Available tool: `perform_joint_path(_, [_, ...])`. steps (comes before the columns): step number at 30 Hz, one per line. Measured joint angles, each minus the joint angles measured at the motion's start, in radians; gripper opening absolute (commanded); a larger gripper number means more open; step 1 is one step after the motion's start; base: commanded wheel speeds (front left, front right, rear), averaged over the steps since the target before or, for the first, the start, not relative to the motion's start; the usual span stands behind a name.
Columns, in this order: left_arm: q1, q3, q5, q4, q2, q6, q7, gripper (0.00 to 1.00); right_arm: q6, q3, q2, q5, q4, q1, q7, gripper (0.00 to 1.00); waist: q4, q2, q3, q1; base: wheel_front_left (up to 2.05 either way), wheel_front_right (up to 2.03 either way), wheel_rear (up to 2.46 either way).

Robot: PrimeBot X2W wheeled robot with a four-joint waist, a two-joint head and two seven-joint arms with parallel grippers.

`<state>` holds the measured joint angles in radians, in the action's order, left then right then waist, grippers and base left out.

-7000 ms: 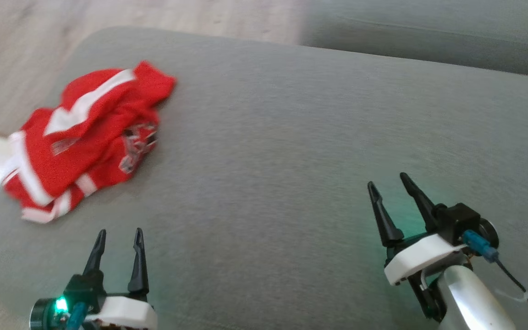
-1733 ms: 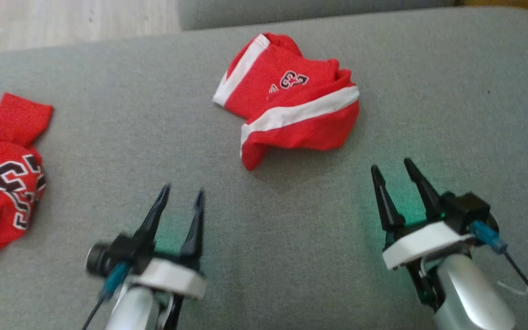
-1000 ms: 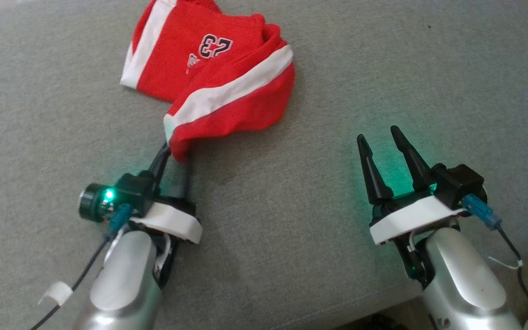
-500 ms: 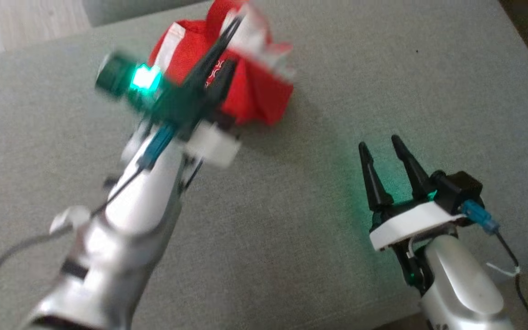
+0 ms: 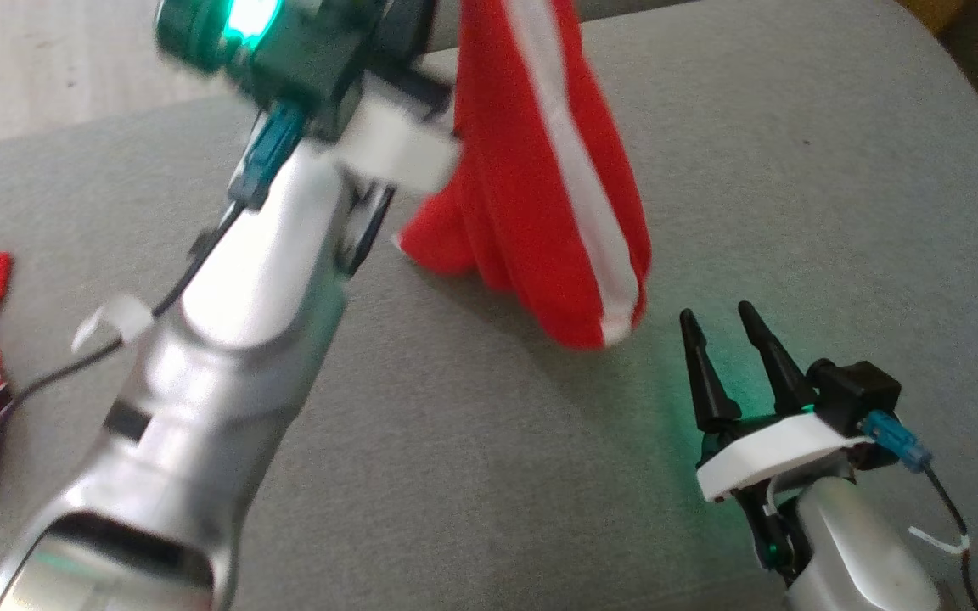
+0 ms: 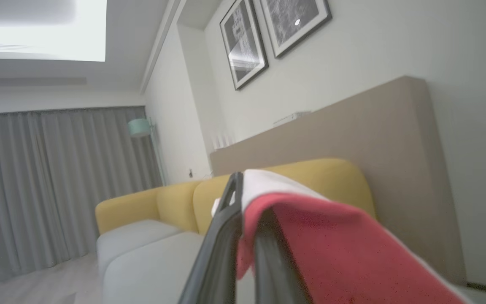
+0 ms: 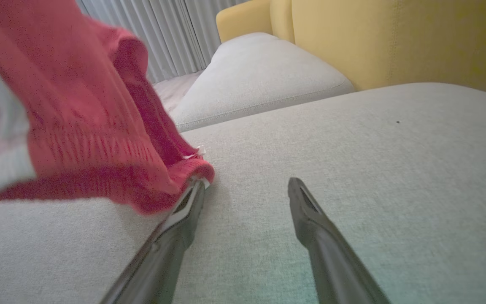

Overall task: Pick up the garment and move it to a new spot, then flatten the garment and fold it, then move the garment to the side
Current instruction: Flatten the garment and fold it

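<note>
The left gripper [image 6: 245,198] is clamping its two dark fingers tight on the white-edged top of the red knitted garment with a white stripe [image 5: 540,195]. The garment is hanging from that grip in long vertical folds over the grey upholstered cushion [image 5: 795,212], its stripe running straight down. Its lower hem is hanging just beside the right gripper [image 5: 718,312], whose jaws are standing wide and empty; whether the hem is touching the cushion cannot be told.

Grey curtains [image 6: 36,190], yellow sofa [image 6: 133,207], two framed pictures [image 6: 243,46], pale wood floor [image 5: 30,76]
</note>
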<state>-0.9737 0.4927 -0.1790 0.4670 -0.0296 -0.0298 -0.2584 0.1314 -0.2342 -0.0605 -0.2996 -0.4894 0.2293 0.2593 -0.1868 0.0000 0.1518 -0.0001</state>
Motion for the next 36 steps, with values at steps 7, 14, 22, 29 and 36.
perform_joint_path(7, [0.274, -0.062, 0.013, 0.159, -0.126, 0.045, 0.001, 0.18, 0.0, 0.018, 0.002, 0.002, 0.003, 0.0, 0.0, 1.0, 0.08, 0.0, -0.003, 0.0001, 0.0, 0.0, 0.0])
perform_joint_path(14, [0.597, -0.196, -0.02, 0.227, -0.168, 0.128, 0.002, 1.0, 0.0, 0.011, 0.002, 0.012, 0.002, 0.0, 0.0, 1.0, 0.111, 0.0, -0.005, 0.0001, 0.0, 0.0, 0.0])
perform_joint_path(22, [0.743, -0.326, -0.008, 0.087, -0.105, 0.143, 0.002, 1.0, 0.0, -0.046, -0.003, -0.043, 0.023, -0.044, 0.0, 1.0, 0.139, 0.0, -0.038, 0.0, 0.0, 0.0, 0.0])
perform_joint_path(29, [0.809, -0.374, 0.032, 0.025, -0.062, 0.108, 0.002, 1.0, 0.0, -0.218, -0.043, -0.18, 0.016, -0.11, 0.0, 1.0, 0.162, 0.0, -0.049, 0.0, 0.0, 0.0, 0.0])
perform_joint_path(36, [0.817, -0.393, 0.063, 0.009, -0.035, 0.078, 0.002, 1.0, 0.0, -0.313, -0.057, -0.337, 0.006, -0.107, 0.0, 1.0, 0.187, 0.0, -0.036, 0.0001, 0.0, 0.0, 0.0])
